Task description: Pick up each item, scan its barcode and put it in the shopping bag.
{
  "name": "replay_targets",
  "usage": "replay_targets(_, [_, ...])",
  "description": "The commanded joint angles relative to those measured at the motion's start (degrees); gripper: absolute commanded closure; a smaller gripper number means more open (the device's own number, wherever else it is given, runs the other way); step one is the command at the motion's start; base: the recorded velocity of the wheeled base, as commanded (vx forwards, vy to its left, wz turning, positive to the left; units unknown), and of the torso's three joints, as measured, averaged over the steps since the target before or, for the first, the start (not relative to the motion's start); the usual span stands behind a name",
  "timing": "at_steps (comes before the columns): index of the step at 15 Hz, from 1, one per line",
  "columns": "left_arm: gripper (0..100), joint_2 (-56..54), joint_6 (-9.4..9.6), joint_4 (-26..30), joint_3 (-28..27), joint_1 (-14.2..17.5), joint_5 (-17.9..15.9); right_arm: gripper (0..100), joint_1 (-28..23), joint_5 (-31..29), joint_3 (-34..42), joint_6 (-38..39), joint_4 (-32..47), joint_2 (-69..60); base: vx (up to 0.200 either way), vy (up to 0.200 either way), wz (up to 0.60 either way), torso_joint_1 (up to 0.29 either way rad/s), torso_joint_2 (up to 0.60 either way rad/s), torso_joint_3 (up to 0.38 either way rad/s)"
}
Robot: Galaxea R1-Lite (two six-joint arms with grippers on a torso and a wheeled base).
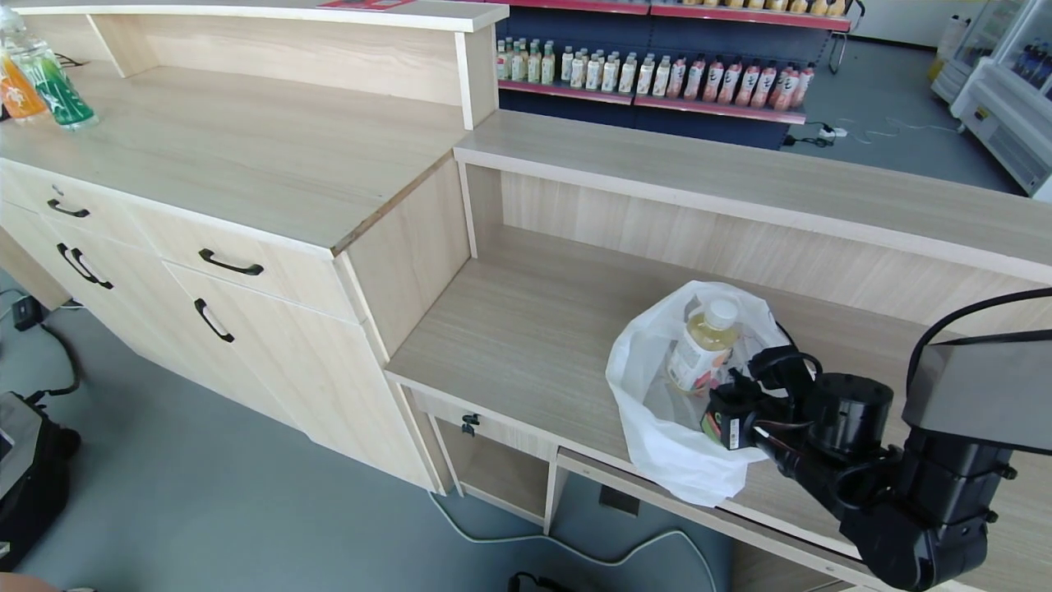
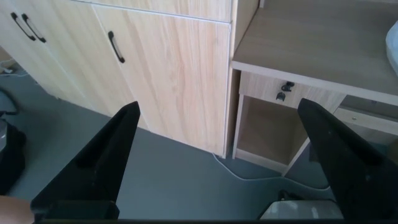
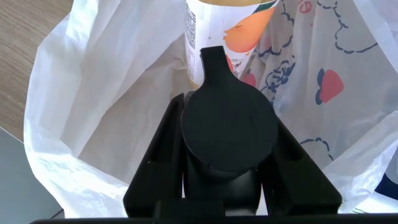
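Right tool point(image 1: 731, 411) clamped on dark item point(image 3: 229, 127) over shopping bag point(image 1: 657, 444) at counter point(image 1: 526, 329) edge; left tool point(image 2: 217, 103) wide.

The lower wooden counter point(image 1: 526, 329) carries a white shopping bag point(image 1: 657, 436), the higher counter point(image 1: 205, 156) two bottles point(image 1: 49, 82).

shopping bag point(image 1: 657, 444) white with red strawberry and blue outline print, bottle point(image 1: 703, 349) pale yellow, white cap, orange on label, dark item point(image 1: 727, 421) black, label possibly green and red, worktop point(image 1: 526, 329) pale wood grain, drawer handles point(image 1: 231, 265) black
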Motion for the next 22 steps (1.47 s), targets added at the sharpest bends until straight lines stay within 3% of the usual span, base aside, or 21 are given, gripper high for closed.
replay_targets(1, [0, -0.02, -0.01, -0.01, -0.09, 0.00, 0.01, 100, -0.06, -0.01, 0.42, -0.01, -0.06, 0.30, 0.000, 0.000, 0.00, 0.000, 0.00, 0.000])
replay_targets(7, [0, -0.02, -0.01, -0.01, 0.00, 0.00, 0.01, 100, -0.15, -0.01, 0.68, -0.01, -0.06, 1.44, 0.000, 0.000, 0.00, 0.000, 0.00, 0.000])
replay_targets(8, [0, -0.02, -0.10, -0.01, 0.00, 0.00, 0.01, 0, -0.24, -0.01, 0.68, -0.01, -0.06, 1.53, 0.000, 0.000, 0.00, 0.000, 0.00, 0.000])
replay_targets(12, [0, -0.02, -0.01, -0.01, 0.00, 0.00, 0.01, 0, -0.15, -0.01, 1.21, 0.08, -0.06, -2.34, 0.000, 0.000, 0.00, 0.000, 0.00, 0.000])
replay_targets(15, [0, -0.02, -0.01, -0.01, -0.09, 0.00, 0.01, 0, 0.29, -0.01, 7.54, -0.01, 1.17, -11.92, 0.000, 0.000, 0.00, 0.000, 0.00, 0.000])
replay_targets(17, [0, -0.02, -0.01, -0.01, 0.00, 0.00, 0.01, 0, -0.33, -0.98, 11.84, -1.77, 7.85, -25.63, 0.000, 0.000, 0.00, 0.000, 0.00, 0.000])
replay_targets(22, [0, -0.02, -0.01, -0.01, 0.00, 0.00, 0.01, 0, -9.03, -2.30, 11.67, -8.54, 30.53, -49.36, 0.000, 0.000, 0.00, 0.000, 0.00, 0.000])
